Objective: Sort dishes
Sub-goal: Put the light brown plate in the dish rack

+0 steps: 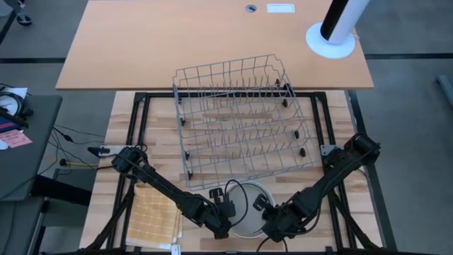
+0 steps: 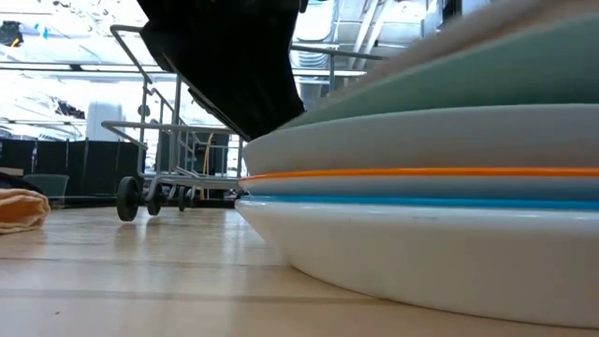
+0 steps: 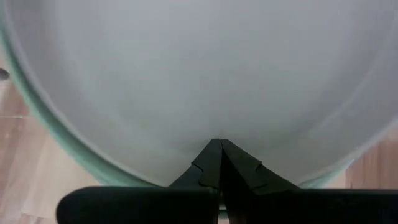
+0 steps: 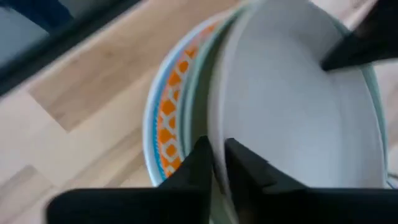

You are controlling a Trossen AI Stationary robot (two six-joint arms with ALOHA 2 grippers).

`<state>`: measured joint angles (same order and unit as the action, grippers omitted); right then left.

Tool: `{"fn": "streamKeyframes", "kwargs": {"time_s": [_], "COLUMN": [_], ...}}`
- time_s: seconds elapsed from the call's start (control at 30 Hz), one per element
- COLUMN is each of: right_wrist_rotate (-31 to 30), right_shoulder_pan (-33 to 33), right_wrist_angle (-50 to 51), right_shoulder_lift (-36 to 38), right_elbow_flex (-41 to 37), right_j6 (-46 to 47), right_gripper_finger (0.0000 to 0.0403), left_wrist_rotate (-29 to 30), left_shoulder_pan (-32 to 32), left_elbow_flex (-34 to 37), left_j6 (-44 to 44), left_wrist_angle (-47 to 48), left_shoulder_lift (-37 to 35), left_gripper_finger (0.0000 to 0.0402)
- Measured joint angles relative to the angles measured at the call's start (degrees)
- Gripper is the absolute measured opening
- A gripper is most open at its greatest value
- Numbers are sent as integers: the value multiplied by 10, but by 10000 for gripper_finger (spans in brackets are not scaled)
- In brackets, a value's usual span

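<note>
A stack of dishes [image 1: 248, 207] rests on the wooden table near its front edge. The lowest is a white plate [image 2: 421, 253]. Above it is a plate with an orange pattern [image 4: 169, 115], then a teal-green plate, and on top a white plate. The upper plates [image 2: 468, 80] are tilted, raised on the table's right side. My right gripper [image 4: 216, 149] is at the stack's right side, shut on the top plate. My left gripper [image 3: 217, 144] is shut over the top plate's face [image 3: 205, 68], at the stack's left side [image 1: 225, 227]. My right gripper pinches the top plate's rim [image 4: 217, 121] between its two fingers, one on the inner face and one outside. It comes from the table's right, slanting down. The plate is tilted, with its right side raised and its left side on the stack. My left gripper points its shut fingertips [image 3: 211, 155] at the plate's face just inside the rim; I cannot tell whether they touch it.
A grey wire rack [image 1: 244, 120] stands on the table beyond the stack. A yellow checked cloth [image 1: 152, 218] lies at the front left. A white post on a round base [image 1: 330, 39] stands on the far brown tabletop.
</note>
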<state>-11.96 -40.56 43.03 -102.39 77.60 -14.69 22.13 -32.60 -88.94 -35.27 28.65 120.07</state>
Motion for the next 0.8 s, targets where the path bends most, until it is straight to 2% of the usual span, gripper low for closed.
{"fn": "streamKeyframes", "kwargs": {"time_s": [0.07, 0.37, 0.6, 0.8], "right_wrist_rotate": [13, -1, -1, -2], "right_shoulder_pan": [1, 1, 10, 8], "right_wrist_angle": [-1, 13, 53, 148], "right_shoulder_lift": [0, 0, 0, 0], "right_elbow_flex": [0, 9, 68, 183], "right_j6": [-1, 25, 15, 14], "right_gripper_finger": [12, 3, 1, 1], "left_wrist_rotate": [0, -5, 87, 239], "left_shoulder_pan": [1, -9, -42, -93], "left_elbow_flex": [-5, -61, -70, -70], "left_j6": [12, 99, 102, 92], "left_wrist_angle": [3, 46, 114, 196], "left_shoulder_lift": [-4, -66, -135, -201], "left_gripper_finger": [0, 0, 0, 0]}}
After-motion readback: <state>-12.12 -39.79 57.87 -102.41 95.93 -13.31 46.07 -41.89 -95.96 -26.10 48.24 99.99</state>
